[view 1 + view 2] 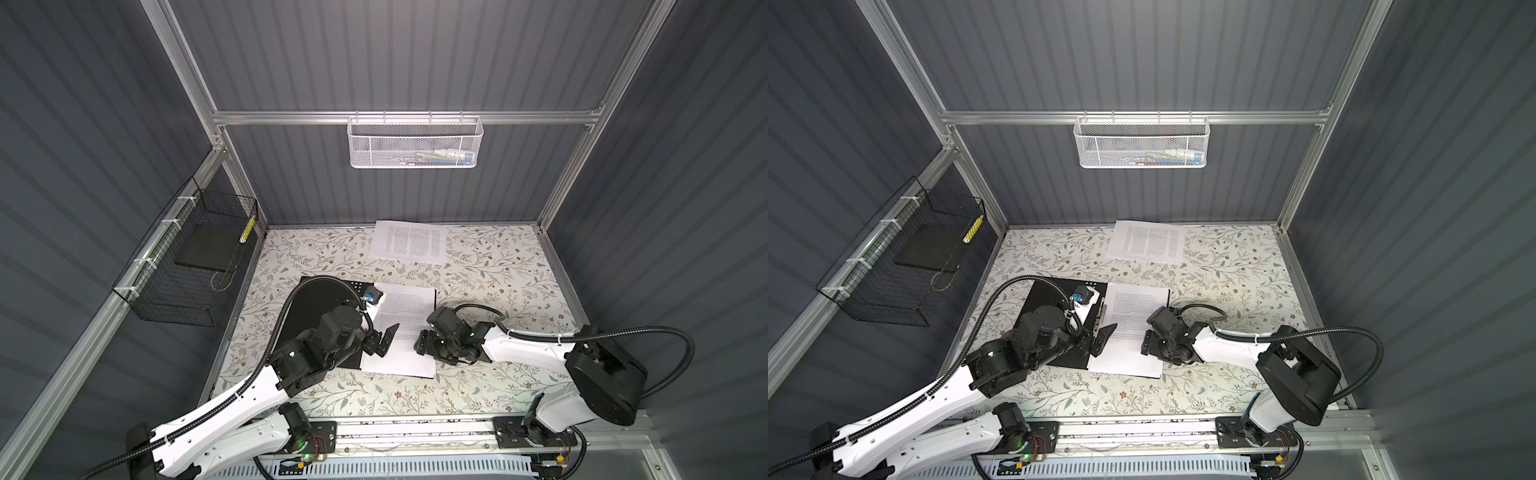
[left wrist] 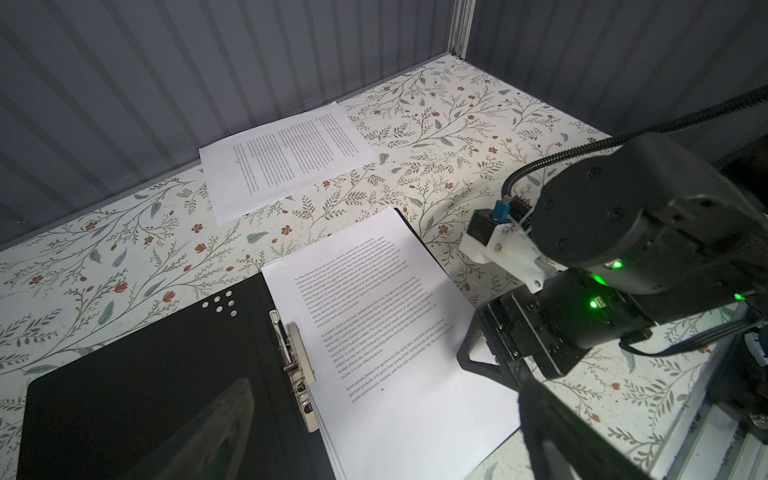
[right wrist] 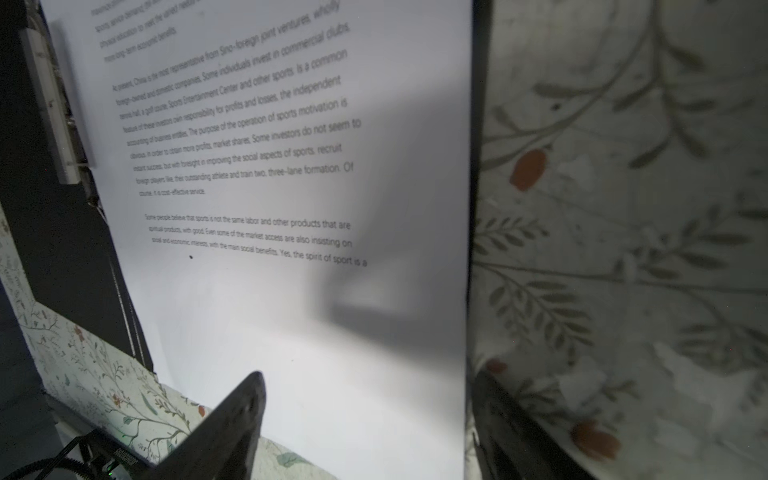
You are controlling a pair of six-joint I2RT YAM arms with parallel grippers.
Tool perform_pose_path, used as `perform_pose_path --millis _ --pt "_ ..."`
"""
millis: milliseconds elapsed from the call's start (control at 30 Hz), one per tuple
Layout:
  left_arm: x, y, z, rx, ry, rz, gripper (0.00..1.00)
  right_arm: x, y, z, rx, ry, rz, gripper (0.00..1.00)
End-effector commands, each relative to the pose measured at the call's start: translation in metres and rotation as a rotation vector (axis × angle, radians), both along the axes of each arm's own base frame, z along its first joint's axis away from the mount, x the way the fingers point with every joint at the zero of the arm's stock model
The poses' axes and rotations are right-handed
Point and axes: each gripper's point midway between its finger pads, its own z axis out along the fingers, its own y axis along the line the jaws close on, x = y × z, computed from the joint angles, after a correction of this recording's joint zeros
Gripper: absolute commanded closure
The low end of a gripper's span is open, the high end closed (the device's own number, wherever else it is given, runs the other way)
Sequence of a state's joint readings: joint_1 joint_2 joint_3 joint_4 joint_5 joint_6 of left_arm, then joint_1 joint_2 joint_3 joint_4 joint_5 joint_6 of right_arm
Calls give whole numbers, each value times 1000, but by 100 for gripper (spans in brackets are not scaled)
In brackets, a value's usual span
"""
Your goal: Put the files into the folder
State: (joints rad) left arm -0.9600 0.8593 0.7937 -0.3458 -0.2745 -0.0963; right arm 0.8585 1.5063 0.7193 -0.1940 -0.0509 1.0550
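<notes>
The folder [image 1: 328, 291] [image 1: 1042, 299] [image 2: 145, 374] lies open on the table, black inside up, with its metal spine clip [image 2: 297, 361] down the middle. A stack of the files [image 1: 409, 307] [image 1: 1138, 307] [image 2: 374, 299] [image 3: 291, 291] rests on its right half. One more printed sheet [image 1: 409, 241] [image 1: 1148, 241] [image 2: 286, 158] lies apart at the back wall. My left gripper [image 1: 386, 340] [image 1: 1104, 340] [image 2: 386, 388] hovers open over the stack's near left part. My right gripper [image 1: 419, 345] [image 1: 1146, 343] [image 3: 370, 415] is open too, its jaws astride the stack's right edge, holding nothing.
A white mesh basket [image 1: 415, 141] hangs on the back wall, and a black wire basket [image 1: 187, 266] on the left wall. The floral table top [image 1: 498, 270] is bare to the right of the folder. An aluminium rail [image 1: 415, 428] runs along the front edge.
</notes>
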Motion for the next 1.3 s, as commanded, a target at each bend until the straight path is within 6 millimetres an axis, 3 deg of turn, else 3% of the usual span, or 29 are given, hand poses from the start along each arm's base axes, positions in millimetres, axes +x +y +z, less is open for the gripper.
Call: perform_pose_path --millis 0,467,1267 --pt "-2 2 7 -13 -9 -10 0 -1 -17 -5 -100 12 -28 22" --pt "-3 2 10 -19 -13 -13 0 2 12 3 13 6 24 22" --pt "-3 2 10 -22 -13 -13 0 1 17 7 -16 8 40 23"
